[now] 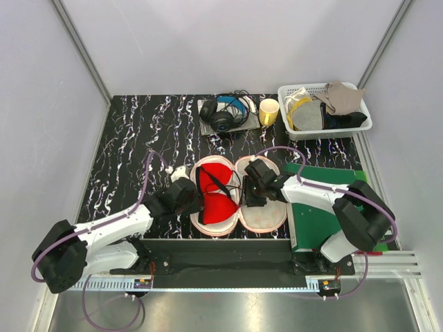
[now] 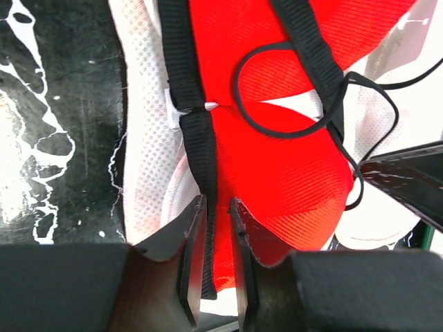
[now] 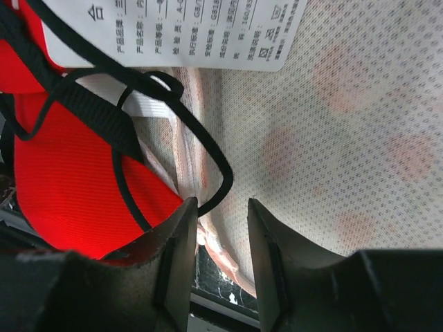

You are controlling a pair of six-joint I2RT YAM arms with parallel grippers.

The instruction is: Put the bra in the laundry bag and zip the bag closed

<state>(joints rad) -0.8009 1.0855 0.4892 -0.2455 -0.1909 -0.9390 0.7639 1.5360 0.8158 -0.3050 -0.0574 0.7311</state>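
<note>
Bra [image 1: 216, 188] laid in left lobe of laundry bag [image 1: 266, 216], bag spread open flat on bench [image 1: 138, 138]; right lobe bare. Placing judged nearly done: thin straps seen looping over middle seam, tucking likely needed. Folding shut and zipping not yet begun. Left fingers [image 2: 192, 228] narrow, black strap of bra pinched between. Right fingers [image 3: 181, 228] half apart over middle seam, nothing clearly gripped. Zipper pull not made out; bag's left edge and middle covered by arms in top view

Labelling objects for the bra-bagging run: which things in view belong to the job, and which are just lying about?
Job:
bra
laundry bag

Lying about:
headphones
yellow cup
white basket
cloths in it
green mat
</note>
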